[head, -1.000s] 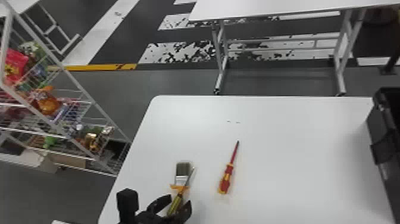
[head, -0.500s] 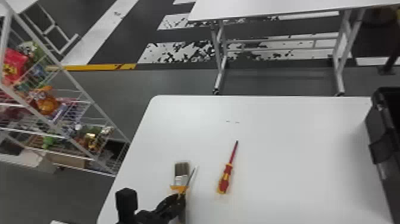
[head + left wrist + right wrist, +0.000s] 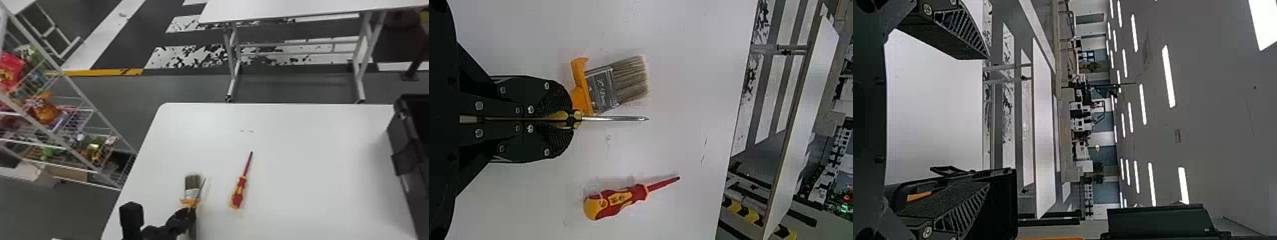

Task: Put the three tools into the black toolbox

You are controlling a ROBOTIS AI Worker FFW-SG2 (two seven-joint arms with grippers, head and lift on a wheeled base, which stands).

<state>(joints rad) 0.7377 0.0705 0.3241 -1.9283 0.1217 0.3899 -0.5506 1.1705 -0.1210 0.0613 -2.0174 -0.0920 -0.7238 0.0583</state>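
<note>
Gripping the silver-shafted screwdriver (image 3: pixel 614 118), your left gripper (image 3: pixel 189 213) has the paintbrush (image 3: pixel 192 186) just beside it, the red screwdriver (image 3: pixel 237 193) rightward; your right gripper (image 3: pixel 987 120), fingers spread, is near the toolbox (image 3: pixel 1003 202).

Head view: table (image 3: pixel 303 172) plain white. Red-and-yellow screwdriver (image 3: pixel 238 192) at lower centre: red shaft, dark tip. Brush (image 3: pixel 192 193) left of it: orange handle, silver ferrule, grey-brown bristles. Slim screwdriver (image 3: pixel 614 118): silver shaft, yellow on handle. Toolbox (image 3: pixel 400 137) at right edge: black. Floor (image 3: pixel 166 89) up top: dark grey, white stripes (image 3: pixel 107 35) (some blotched black), yellow line (image 3: pixel 102 72).
</note>
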